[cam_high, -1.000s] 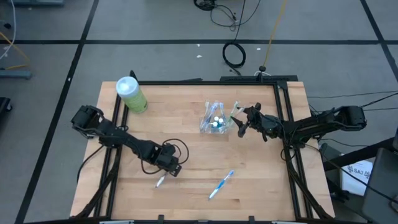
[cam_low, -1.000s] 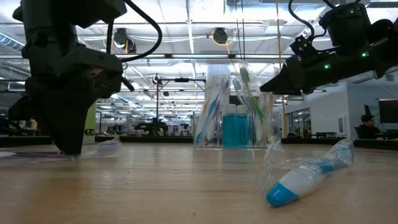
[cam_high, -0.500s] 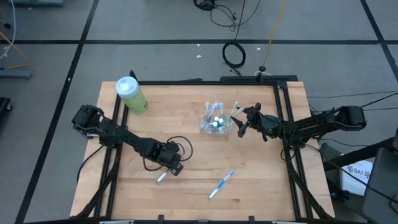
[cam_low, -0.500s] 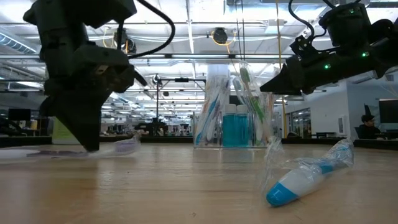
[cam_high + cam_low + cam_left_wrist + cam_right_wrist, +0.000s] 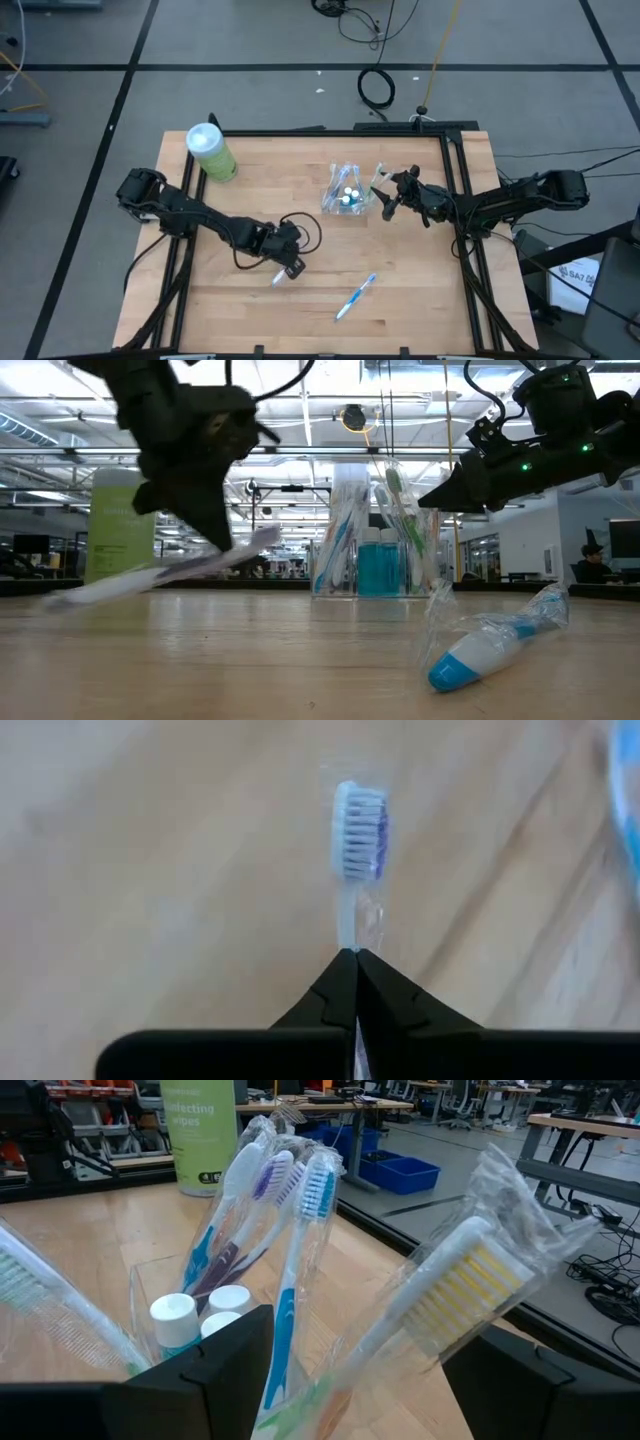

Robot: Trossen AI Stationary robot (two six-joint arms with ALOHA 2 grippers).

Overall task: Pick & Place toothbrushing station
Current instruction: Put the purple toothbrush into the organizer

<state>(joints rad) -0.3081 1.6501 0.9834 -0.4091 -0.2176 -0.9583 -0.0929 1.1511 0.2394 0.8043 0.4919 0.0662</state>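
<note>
The left gripper (image 5: 355,960) is clamped on a wrapped toothbrush (image 5: 358,845) — lifted off the table (image 5: 420,290), bristles jutting past the fingertips. The right gripper (image 5: 388,203), jaws apart around a wrapped toothbrush, hovers beside the cup (image 5: 345,195) — another brush (image 5: 356,296) lies nearby.

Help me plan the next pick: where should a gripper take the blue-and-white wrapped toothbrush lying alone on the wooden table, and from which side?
Probably at mid-handle, coming straight down from above. The blue-and-white wrapped toothbrush lies flat and diagonal on the wooden table with bare wood around it, so fingers would best close across its thin handle. The loose clear wrapper may slip.
</note>
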